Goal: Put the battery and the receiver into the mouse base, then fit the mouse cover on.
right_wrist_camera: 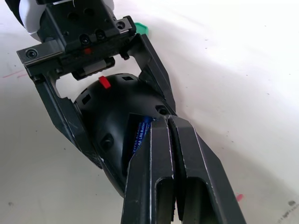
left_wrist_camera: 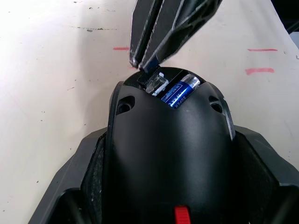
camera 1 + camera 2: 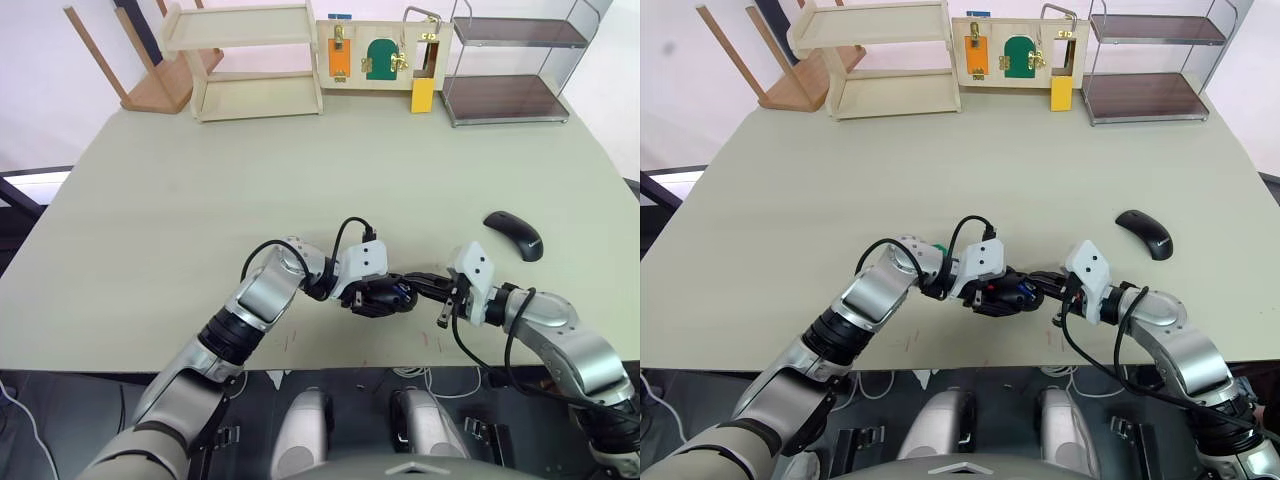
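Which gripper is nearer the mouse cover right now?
Right. The right gripper is at the mouse base near the table's front edge, on the same side as the mouse cover. The left gripper holds the base, farther from the cover.

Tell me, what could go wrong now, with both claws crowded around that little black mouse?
The right gripper presses on the tiny receiver at its slot beside the battery; if misaligned, it might jam or pop loose. Pushing could also twist the mouse base, which the left gripper clamps by its sides. The mouse cover lies well apart on the table, still to fetch.
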`<state>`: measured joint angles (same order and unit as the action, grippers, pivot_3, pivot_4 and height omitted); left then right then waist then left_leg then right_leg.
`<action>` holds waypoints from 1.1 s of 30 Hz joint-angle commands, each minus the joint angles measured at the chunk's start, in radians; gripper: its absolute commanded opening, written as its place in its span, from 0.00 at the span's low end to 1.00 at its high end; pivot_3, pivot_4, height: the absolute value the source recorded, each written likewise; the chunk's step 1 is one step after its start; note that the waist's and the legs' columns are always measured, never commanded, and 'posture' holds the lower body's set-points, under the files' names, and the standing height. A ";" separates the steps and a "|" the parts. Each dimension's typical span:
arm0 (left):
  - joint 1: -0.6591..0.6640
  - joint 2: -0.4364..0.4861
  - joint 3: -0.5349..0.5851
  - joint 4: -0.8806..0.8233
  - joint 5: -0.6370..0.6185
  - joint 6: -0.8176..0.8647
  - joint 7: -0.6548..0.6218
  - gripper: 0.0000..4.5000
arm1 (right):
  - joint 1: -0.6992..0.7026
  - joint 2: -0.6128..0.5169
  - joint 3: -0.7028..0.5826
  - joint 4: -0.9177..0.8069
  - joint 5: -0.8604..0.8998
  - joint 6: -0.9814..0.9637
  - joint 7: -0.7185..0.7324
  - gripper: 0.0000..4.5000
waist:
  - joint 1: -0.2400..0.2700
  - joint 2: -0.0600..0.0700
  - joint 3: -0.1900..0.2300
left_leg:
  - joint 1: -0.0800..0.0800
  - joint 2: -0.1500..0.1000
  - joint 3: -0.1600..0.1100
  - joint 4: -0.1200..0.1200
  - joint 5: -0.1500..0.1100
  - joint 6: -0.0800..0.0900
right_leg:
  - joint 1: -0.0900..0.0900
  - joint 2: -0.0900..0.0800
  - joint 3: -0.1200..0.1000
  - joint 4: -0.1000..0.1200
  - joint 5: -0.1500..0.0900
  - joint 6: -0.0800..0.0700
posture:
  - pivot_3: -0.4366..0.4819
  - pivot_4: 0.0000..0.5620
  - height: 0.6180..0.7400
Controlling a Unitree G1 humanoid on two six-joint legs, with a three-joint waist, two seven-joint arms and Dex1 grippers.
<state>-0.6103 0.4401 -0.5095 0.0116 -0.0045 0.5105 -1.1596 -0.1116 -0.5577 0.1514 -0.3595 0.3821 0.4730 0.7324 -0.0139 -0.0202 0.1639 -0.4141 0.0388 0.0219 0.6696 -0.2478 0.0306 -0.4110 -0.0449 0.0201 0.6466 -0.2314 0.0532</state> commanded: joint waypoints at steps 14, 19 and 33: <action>0.043 0.023 -0.045 0.051 0.019 0.033 -0.010 0.66 | 0.012 0.023 0.008 -0.002 -0.035 -0.013 0.006 0.01 | 0.000 0.000 -0.001 | 0.000 0.000 0.000 0.000 0.000 0.000 | 0.000 0.000 0.000 0.001 0.000 0.000 | 0.48 0.27 1.00; 0.040 0.021 -0.042 0.056 0.020 0.032 -0.006 0.66 | 0.019 0.021 0.019 0.014 -0.049 -0.013 0.009 0.01 | 0.000 0.000 -0.003 | 0.001 0.000 0.000 0.000 0.000 0.000 | 0.000 0.000 0.000 0.001 0.000 0.000 | 0.48 0.27 1.00; 0.041 0.025 -0.042 0.053 0.017 0.035 -0.001 0.66 | 0.040 0.004 0.094 0.090 -0.132 0.041 -0.011 0.01 | -0.002 -0.001 -0.017 | 0.005 0.000 0.001 0.000 0.000 0.000 | 0.002 0.001 0.002 0.004 -0.003 -0.003 | 0.48 0.27 1.00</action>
<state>-0.6055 0.4422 -0.5168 0.0287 -0.0024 0.5110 -1.1457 -0.0973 -0.5431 0.2124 -0.3276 0.2859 0.4634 0.7285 -0.0157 -0.0210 0.1472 -0.4080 0.0392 0.0227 0.6698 -0.2478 0.0306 -0.4084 -0.0436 0.0224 0.6517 -0.2347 0.0500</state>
